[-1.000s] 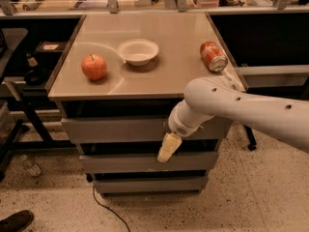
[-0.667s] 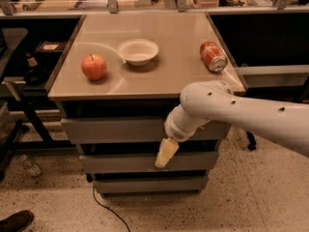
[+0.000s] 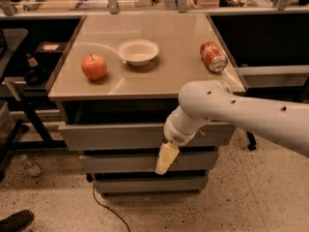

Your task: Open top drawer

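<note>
The top drawer point(image 3: 113, 136) is the widest of three grey fronts under the table top. It stands slightly forward of the two narrower fronts below, with a dark gap above it. My white arm point(image 3: 227, 108) comes in from the right and crosses the drawer's right half. My gripper point(image 3: 164, 160), pale yellow, hangs downward just under the top drawer's lower edge, in front of the middle drawer point(image 3: 120, 162). Any scuff marks are behind the arm.
On the table top point(image 3: 178, 42) are a red apple point(image 3: 94, 67), a white bowl point(image 3: 138, 51) and a red can point(image 3: 213, 56) on its side. A black cable point(image 3: 104, 209) trails on the floor. A shoe point(image 3: 17, 220) shows at bottom left. Dark shelving stands on both sides.
My gripper has moved a little toward the camera, still at the top drawer's lower edge. The top drawer has come slightly forward; the lower drawers and table items have not moved.
</note>
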